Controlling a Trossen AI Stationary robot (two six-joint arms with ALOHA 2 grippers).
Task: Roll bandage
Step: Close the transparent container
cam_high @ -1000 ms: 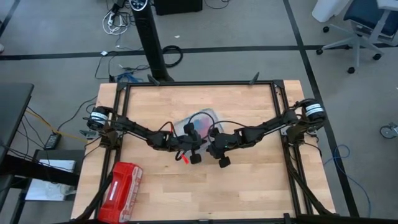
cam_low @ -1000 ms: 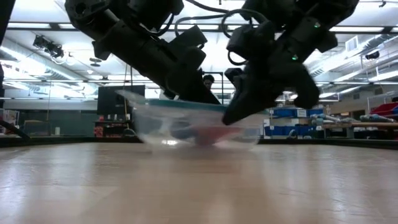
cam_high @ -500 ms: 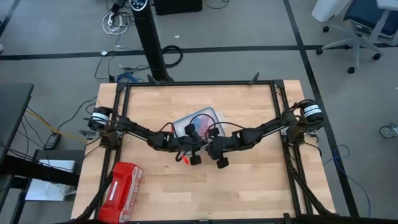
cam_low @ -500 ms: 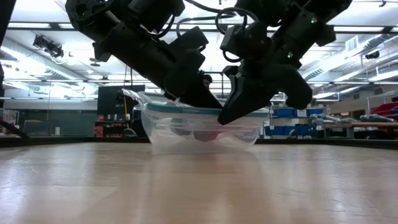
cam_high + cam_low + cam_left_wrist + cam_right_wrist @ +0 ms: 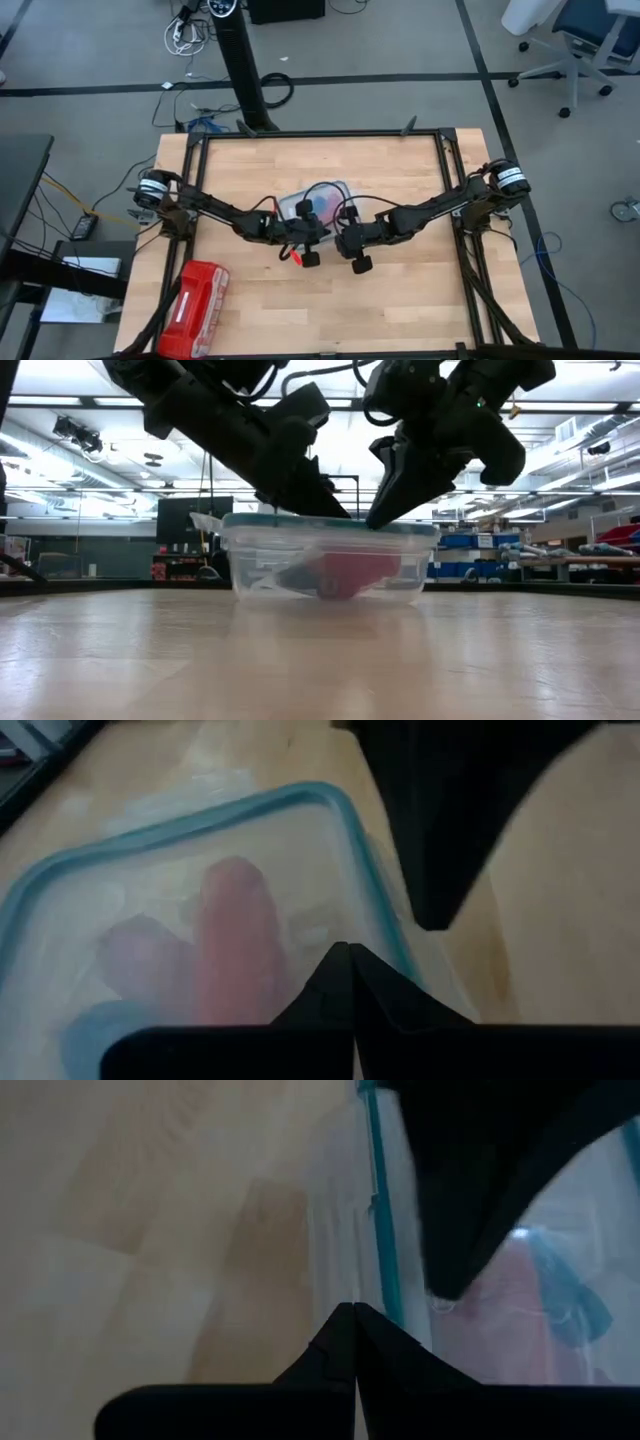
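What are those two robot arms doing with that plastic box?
Both arms lean over a clear plastic box with a teal rim in the middle of the wooden table. The left gripper and the right gripper are both shut, pressing at its top edge. Inside lie a red-pink roll and something blue, likely the bandage. A red pouch sits near the table's corner.

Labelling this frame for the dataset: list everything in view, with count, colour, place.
container: 1, clear with teal rim, lid on, table centre
bandage: 1, blue, inside container
fabric roll: at least 1, red-pink, inside container
pouch: 1, red with white markings, table's front left corner
table: 1, light wood, black frame
office chair: 1, white and blue, floor at far right
left gripper: 1, dark, shut, at the lid
right gripper: 1, dark, shut, at the lid
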